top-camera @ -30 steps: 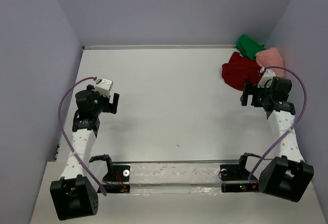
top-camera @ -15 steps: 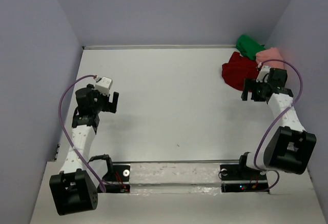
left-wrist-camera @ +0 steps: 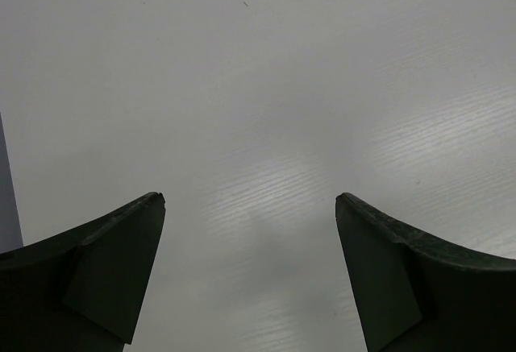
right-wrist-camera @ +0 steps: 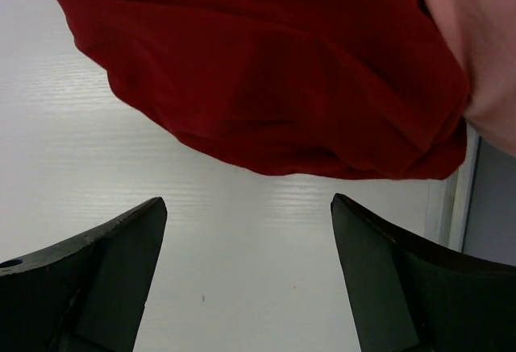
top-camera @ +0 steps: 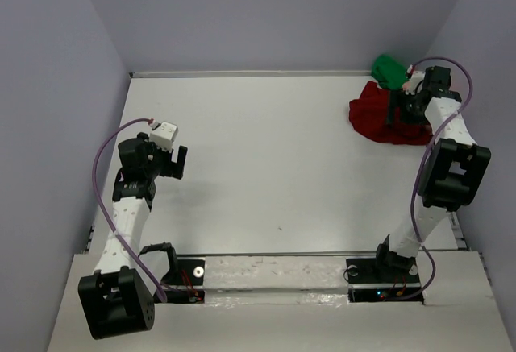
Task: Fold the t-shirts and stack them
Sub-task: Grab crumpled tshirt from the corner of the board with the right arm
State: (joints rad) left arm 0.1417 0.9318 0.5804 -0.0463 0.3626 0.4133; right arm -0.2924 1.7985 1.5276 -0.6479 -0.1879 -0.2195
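At far right, three t-shirts [top-camera: 375,114] lie heaped; left end effector [left-wrist-camera: 250,203] and right end effector [right-wrist-camera: 246,200] gape empty.

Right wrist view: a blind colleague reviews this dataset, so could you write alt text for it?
A crumpled dark red t-shirt fills the upper frame on the white table, with a salmon pink t-shirt at the top right. The right hand, its two dark fingers open at the bottom, is short of the red cloth and holds nothing.
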